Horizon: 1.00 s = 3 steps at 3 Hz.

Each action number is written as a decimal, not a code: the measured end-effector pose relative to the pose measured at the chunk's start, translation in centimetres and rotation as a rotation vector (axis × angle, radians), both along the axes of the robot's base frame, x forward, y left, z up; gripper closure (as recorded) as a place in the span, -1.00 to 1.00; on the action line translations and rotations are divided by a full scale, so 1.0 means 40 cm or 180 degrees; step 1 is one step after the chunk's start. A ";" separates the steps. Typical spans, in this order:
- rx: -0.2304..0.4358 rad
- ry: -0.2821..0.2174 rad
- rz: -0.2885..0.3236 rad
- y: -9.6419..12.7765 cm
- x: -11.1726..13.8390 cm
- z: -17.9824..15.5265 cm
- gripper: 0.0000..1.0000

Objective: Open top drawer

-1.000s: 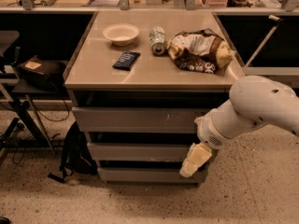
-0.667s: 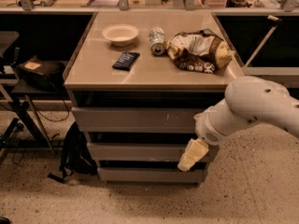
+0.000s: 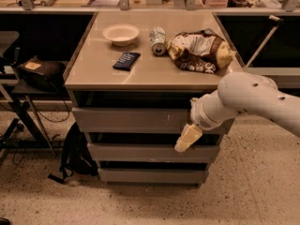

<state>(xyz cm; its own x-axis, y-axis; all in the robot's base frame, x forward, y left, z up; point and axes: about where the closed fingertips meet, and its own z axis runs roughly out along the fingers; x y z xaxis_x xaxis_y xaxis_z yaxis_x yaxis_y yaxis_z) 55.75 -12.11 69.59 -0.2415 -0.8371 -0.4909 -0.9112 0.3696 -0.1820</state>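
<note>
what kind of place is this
Probably an office break area or a lab mock-up: a drawer cabinet holding a bowl, a can and a chip bag, with cluttered benches behind. The gripper hangs at the lower edge of the top drawer.

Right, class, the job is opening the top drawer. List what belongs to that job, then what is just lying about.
Belongs: top drawer; gripper, just below that drawer's right end.
Lying about: bowl, can, crumpled snack bag and dark packet on the table; backpack on the floor.
</note>
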 end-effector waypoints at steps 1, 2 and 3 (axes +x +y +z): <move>0.0005 -0.0030 -0.0005 0.001 0.006 0.002 -1.00; -0.0005 -0.0002 -0.0042 0.001 0.022 -0.025 -1.00; 0.0169 0.0061 -0.0149 0.022 0.091 -0.085 -1.00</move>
<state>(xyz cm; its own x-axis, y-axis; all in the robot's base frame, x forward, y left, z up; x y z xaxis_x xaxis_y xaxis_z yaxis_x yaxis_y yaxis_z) 59.38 -11.23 66.21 -0.2895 -0.7975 -0.5293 -0.8958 0.4205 -0.1438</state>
